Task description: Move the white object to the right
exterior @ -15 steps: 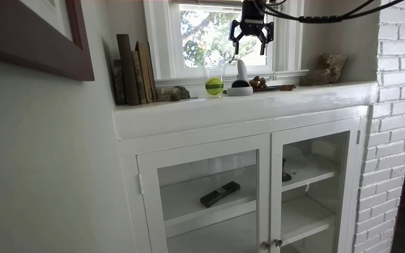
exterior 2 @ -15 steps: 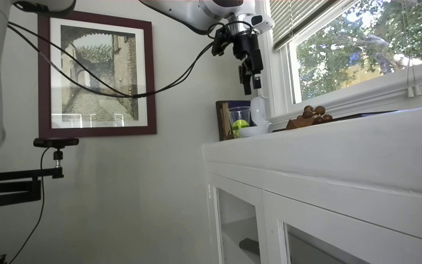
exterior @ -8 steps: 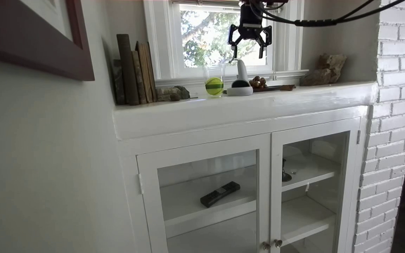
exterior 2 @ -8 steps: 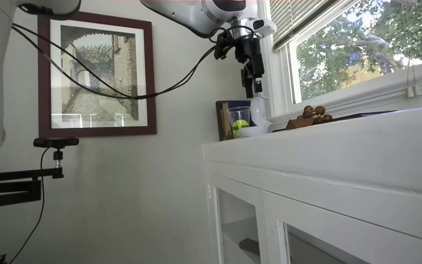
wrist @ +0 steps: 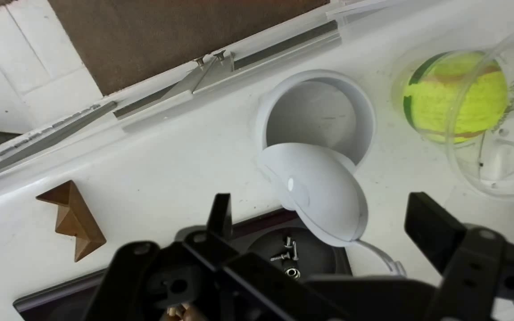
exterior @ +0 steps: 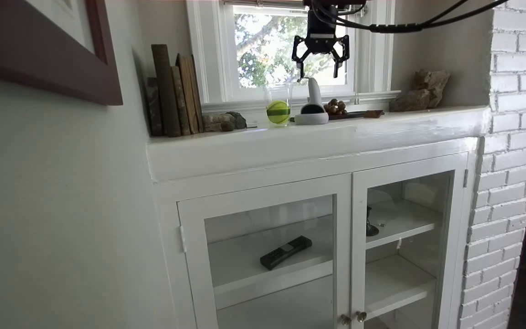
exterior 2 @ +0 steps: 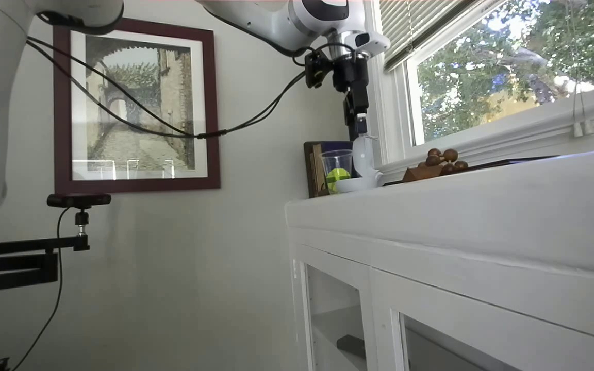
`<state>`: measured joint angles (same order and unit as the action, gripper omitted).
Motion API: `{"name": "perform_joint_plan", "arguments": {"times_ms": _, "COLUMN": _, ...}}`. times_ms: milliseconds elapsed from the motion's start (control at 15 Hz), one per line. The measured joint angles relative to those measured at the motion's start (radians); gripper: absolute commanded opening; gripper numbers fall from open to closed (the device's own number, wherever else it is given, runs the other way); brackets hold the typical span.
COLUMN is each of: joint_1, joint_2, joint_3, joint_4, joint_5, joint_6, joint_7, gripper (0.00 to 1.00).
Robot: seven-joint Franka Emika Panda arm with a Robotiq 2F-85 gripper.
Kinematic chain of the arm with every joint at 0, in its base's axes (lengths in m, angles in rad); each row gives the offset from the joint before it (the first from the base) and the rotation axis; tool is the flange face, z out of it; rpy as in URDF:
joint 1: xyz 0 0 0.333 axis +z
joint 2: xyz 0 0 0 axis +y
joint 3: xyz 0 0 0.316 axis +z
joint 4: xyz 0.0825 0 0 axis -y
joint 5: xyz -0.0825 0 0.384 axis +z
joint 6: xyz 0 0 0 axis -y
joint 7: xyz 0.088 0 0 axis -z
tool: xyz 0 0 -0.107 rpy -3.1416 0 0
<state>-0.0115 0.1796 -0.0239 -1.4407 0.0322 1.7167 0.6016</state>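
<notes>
In an exterior view, upper centre: tennis ball [exterior: 278, 112], in clear cup [exterior: 269, 97]. Just right: white object [exterior: 315, 96], ungripped; if I shut too high, its rounded head may slip free. Near top edge: my gripper [exterior: 318, 75], jaws spread, holding nothing. Further right: wooden piece [exterior: 374, 114]. Wrist view only, lower centre: metal parts [wrist: 290, 256]
</notes>
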Motion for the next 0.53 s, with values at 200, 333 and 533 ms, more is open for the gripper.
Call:
{"name": "perform_joint_plan", "arguments": {"times_ms": 200, "joint_1": 0.004, "joint_2": 0.015, "joint_3": 0.000, "joint_4": 0.015, "joint_5": -0.001, "joint_6": -0.004, "joint_7": 0.025, "gripper": 1.00}}
{"name": "perform_joint_plan", "arguments": {"times_ms": 333, "joint_1": 0.005, "joint_2": 0.022, "joint_3": -0.001, "joint_4": 0.021, "joint_5": -0.002, "joint_6": -0.004, "joint_7": 0.031, "gripper": 1.00}}
{"name": "perform_joint_plan", "arguments": {"times_ms": 533, "joint_1": 0.005, "joint_2": 0.030, "joint_3": -0.003, "joint_4": 0.022, "joint_5": -0.003, "joint_6": -0.004, "joint_7": 0.036, "gripper": 1.00}}
